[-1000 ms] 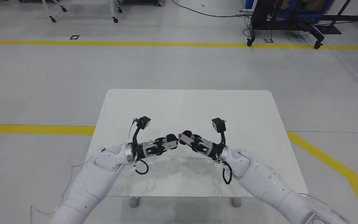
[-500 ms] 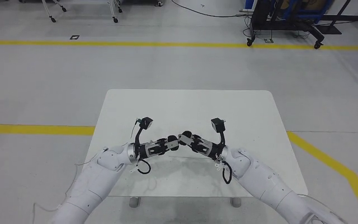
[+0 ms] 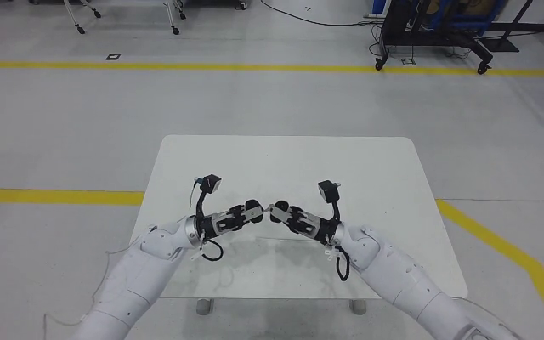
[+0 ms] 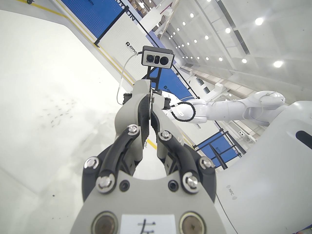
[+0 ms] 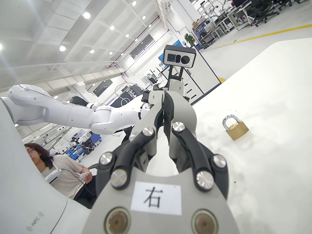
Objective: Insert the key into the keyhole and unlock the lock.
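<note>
High above the white tabletop [image 3: 357,161], near its middle, the left claw [image 4: 150,101] and right claw [image 5: 165,103] meet tip to tip, both pinched closed; I cannot make out a key. The padlock [image 5: 235,127] lies loose nearby. Unheld, it may skid when a key pushes in.

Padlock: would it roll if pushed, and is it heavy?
The padlock looks like brass, so probably heavy for its size. Its flat, blocky body lies on the table, so it would likely slide, not roll.

One padlock [image 5: 235,129], one table [image 3: 357,161], two grippers: left gripper [image 4: 150,96], right gripper [image 5: 165,98].
</note>
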Available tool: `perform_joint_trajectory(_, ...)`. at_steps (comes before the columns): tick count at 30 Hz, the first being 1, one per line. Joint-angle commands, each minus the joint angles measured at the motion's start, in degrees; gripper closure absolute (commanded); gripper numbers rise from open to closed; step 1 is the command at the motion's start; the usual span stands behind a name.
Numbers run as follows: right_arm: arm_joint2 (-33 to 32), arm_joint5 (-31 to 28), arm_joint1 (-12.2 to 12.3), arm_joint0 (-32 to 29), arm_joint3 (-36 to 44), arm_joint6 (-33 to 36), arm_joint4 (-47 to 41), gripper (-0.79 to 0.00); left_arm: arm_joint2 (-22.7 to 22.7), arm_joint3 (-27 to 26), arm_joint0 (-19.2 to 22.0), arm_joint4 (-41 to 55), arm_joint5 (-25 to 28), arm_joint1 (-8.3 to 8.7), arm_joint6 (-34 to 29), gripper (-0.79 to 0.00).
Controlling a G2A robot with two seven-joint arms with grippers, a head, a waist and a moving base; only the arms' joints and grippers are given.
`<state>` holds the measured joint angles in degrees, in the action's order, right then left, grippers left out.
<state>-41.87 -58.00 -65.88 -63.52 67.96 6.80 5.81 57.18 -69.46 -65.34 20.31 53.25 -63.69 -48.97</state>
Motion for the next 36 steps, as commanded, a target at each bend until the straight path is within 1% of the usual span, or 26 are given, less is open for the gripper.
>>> perform_joint_trajectory(1, -0.1, 0.0, -0.1, -0.1, 0.0, 0.3, 0.0, 0.0, 0.2, -0.3, -0.3, 0.0, -0.1, 0.11, 0.0, 0.0)
perform_joint_trajectory(2, -0.2, 0.0, -0.2, -0.1, 0.1, 0.5, 0.0, 0.0, 0.3, -0.4, -0.4, 0.0, -0.2, 0.15, -0.1, 0.0)
perform_joint_trajectory(3, -0.2, 0.0, -0.3, -0.2, 0.1, 0.7, -0.1, 0.0, 0.3, -0.5, -0.4, 0.0, -0.3, 0.19, -0.1, -0.089)
perform_joint_trajectory(4, -0.3, 0.0, -0.3, -0.2, 0.1, 0.8, -0.2, 0.0, 0.3, -0.7, -0.5, 0.1, -0.4, 0.22, -0.1, -0.302)
perform_joint_trajectory(5, -0.4, 0.0, -0.4, -0.2, 0.1, 1.1, -0.2, 0.0, 0.4, -0.8, -0.6, 0.1, -0.4, 0.24, -0.1, -0.468)
perform_joint_trajectory(6, -0.5, 0.0, -0.4, -0.3, 0.1, 1.2, -0.3, 0.0, 0.4, -0.8, -0.6, 0.2, -0.5, 0.26, -0.1, -0.693)
perform_joint_trajectory(7, -0.5, 0.0, -0.5, -0.3, 0.0, 1.3, -0.4, 0.0, 0.4, -0.9, -0.7, 0.3, -0.5, 0.27, -0.1, -0.763)
perform_joint_trajectory(8, -0.6, 0.0, -0.5, -0.3, 0.0, 1.5, -0.4, 0.0, 0.4, -0.9, -0.7, 0.3, -0.5, 0.29, -0.1, -0.785)
perform_joint_trajectory(10, -0.7, 0.0, -0.7, -0.4, 0.0, 1.9, -0.5, 0.0, 0.4, -1.0, -0.8, 0.5, -0.5, 0.31, -0.1, -0.785)
perform_joint_trajectory(11, -0.7, 0.0, -0.7, -0.4, 0.0, 2.1, -0.5, 0.0, 0.4, -1.1, -0.8, 0.4, -0.4, 0.32, -0.2, -0.76)
perform_joint_trajectory(12, -0.8, 0.0, -0.8, -0.4, 0.0, 2.2, -0.6, 0.0, 0.3, -1.1, -0.8, 0.4, -0.4, 0.32, -0.3, -0.634)
perform_joint_trajectory(13, -0.9, 0.0, -0.8, -0.4, 0.0, 2.3, -0.7, 0.0, 0.3, -1.2, -0.8, 0.5, -0.4, 0.32, -0.3, -0.606)
perform_joint_trajectory(14, -0.9, 0.0, -0.9, -0.5, 0.0, 2.4, -0.8, 0.0, 0.2, -1.3, -0.8, 0.4, -0.5, 0.32, -0.5, -0.489)
perform_joint_trajectory(15, -1.0, 0.0, -0.9, -0.5, 0.0, 2.6, -0.9, 0.0, 0.1, -1.4, -0.8, 0.3, -0.5, 0.32, -0.5, -0.397)
perform_joint_trajectory(16, -1.1, 0.0, -1.0, -0.5, -0.1, 2.7, -1.0, 0.0, 0.1, -1.4, -0.8, 0.3, -0.5, 0.32, -0.5, -0.369)
perform_joint_trajectory(17, -1.2, 0.0, -1.0, -0.6, -0.1, 2.9, -1.0, 0.0, -0.1, -1.5, -0.8, 0.2, -0.5, 0.3, -0.6, -0.323)
perform_joint_trajectory(18, -1.3, 0.0, -1.1, -0.6, 0.0, 2.9, -1.0, 0.0, -0.2, -1.5, -0.8, 0.2, -0.6, 0.29, -0.6, -0.299)
perform_joint_trajectory(20, -1.6, 0.0, -1.1, -0.7, 0.0, 3.1, -0.9, 0.0, -0.5, -1.6, -0.7, 0.3, -0.7, 0.23, -0.8, -0.206)
perform_joint_trajectory(21, -1.7, 0.0, -1.1, -0.8, 0.1, 3.1, -0.9, 0.0, -0.7, -1.6, -0.7, 0.5, -0.6, 0.2, -1.0, -0.185)
perform_joint_trajectory(23, -2.2, 0.0, -1.1, -1.0, 0.4, 3.1, -0.7, 0.0, -0.9, -1.5, -0.6, 0.8, -0.4, 0.15, -1.1, -0.049)
perform_joint_trajectory(24, -2.5, 0.0, -1.1, -1.2, 0.6, 3.0, -0.5, 0.0, -1.1, -1.4, -0.6, 1.2, -0.3, 0.1, -1.0, 0.0)
perform_joint_trajectory(36, -4.6, 0.0, -0.9, -3.0, 2.4, 3.8, 0.5, 0.0, -1.9, -0.5, 0.0, 2.7, 0.3, -0.28, -0.1, 0.0)
